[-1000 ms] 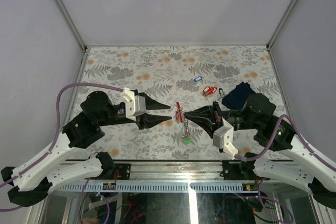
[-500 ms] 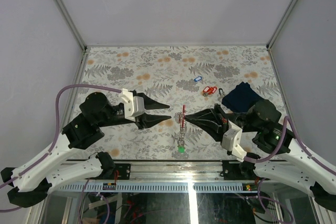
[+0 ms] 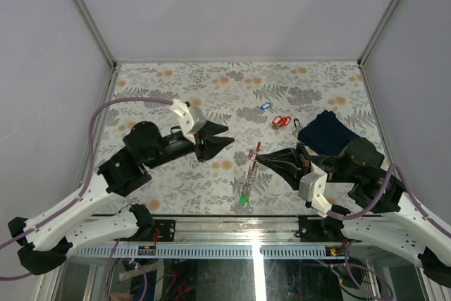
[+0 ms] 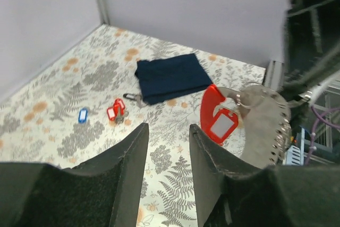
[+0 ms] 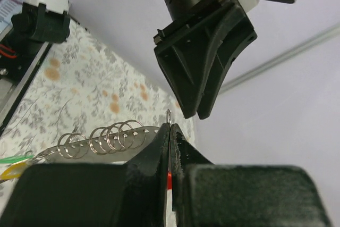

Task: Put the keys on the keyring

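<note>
Top view, left arm: Your left gripper (image 3: 227,136) has drawn back from the keyring (image 3: 250,174), toward the far side. Half a second ago its tips stood just beside the ring's upper end. Its jaws are parted and hold nothing.
Top view, right arm: Your right gripper (image 3: 259,159) has pulled the keyring nearer and tilted it. The green tag (image 3: 243,200) now lies closer to the near edge of the desk (image 3: 176,82).
Top view, loose stock: The blue-tagged key (image 3: 265,106) and red-tagged keys (image 3: 281,121) lie unmoved on the desk, near the navy cloth (image 3: 324,130).
Left wrist view: The fingers are apart and empty. A red tag (image 4: 218,118) hangs at the keyring ahead, and the loose keys lie well beyond.
Right wrist view: The fingers are pressed shut on one wire loop (image 5: 168,123) of the keyring. The spare loops (image 5: 106,136) trail to the left.
Bearing on task: Judged a break between threadings. The ring is secured but no key is in hand, so you must fetch one next.
</note>
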### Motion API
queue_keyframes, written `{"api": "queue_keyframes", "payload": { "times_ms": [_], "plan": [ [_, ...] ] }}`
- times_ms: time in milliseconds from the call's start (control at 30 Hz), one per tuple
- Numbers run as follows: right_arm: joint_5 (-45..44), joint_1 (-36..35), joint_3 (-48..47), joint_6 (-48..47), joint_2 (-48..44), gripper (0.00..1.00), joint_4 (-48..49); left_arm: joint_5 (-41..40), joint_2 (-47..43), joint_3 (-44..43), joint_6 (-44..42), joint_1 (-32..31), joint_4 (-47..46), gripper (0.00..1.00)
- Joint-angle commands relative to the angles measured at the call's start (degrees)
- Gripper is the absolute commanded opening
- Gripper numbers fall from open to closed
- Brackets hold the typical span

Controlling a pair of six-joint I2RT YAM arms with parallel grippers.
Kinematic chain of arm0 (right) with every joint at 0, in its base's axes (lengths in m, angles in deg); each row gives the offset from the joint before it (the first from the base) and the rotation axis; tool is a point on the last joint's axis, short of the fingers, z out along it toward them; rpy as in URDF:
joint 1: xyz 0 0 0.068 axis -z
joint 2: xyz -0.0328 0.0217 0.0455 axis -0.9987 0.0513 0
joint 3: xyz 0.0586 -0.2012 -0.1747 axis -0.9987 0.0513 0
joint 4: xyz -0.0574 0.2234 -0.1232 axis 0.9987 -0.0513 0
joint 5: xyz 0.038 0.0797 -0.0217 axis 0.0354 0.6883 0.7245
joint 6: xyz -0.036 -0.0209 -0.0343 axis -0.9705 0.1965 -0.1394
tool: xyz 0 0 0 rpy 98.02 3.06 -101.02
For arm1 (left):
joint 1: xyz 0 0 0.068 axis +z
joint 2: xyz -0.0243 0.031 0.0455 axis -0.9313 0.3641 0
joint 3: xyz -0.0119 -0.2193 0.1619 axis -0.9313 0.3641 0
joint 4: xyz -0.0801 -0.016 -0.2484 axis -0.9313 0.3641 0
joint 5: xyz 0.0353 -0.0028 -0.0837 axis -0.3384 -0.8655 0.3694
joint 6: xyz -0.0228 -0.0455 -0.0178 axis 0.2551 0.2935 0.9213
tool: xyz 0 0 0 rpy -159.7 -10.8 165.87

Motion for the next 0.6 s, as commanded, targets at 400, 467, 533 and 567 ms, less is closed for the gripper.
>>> {"api": "queue_keyframes", "payload": {
  "times_ms": [400,467,533,567],
  "plan": [
    [-21.26,-0.17,-7.49,22.27,-1.7,0.0,-16.7,2.24,37.71,-18.04,14.42,13.03,-1.32,0.38],
    [-23.24,-0.16,-7.36,23.95,-1.47,0.0,-17.5,0.68,44.33,-24.17,14.7,13.31,1.4,0.38],
    [-24.43,-0.17,-6.46,25.17,-1.63,0.0,-17.19,-1.02,49.9,-27.63,15.36,13.42,2.09,0.38],
    [-24.67,-0.17,-6.02,25.67,-1.6,0.0,-16.92,-1.5,52.44,-29.03,15.62,13.5,1.82,0.38]
  ]
}}
